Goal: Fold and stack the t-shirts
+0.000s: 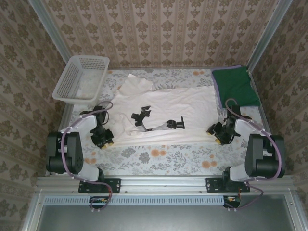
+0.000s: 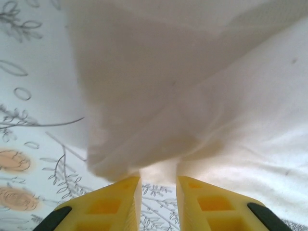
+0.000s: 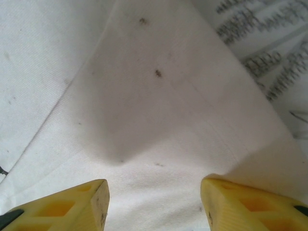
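The cream-white t-shirt (image 1: 168, 108) lies spread across the middle of the table, its small black print (image 1: 141, 115) facing up. The dark green t-shirt (image 1: 236, 85) lies folded at the back right corner. My left gripper (image 1: 104, 139) is at the white shirt's near left corner. In the left wrist view its jaws (image 2: 159, 179) stand a little apart, with a rumpled fold of the shirt (image 2: 192, 96) just past the tips and tablecloth showing between them. My right gripper (image 1: 217, 134) is at the near right corner, partly open (image 3: 154, 185) over flat white cloth (image 3: 144, 96).
A white mesh basket (image 1: 79, 77) sits at the back left corner, overhanging the table edge. The flowered tablecloth (image 1: 159, 156) covers the table. Metal frame posts and papered walls close in the sides and back.
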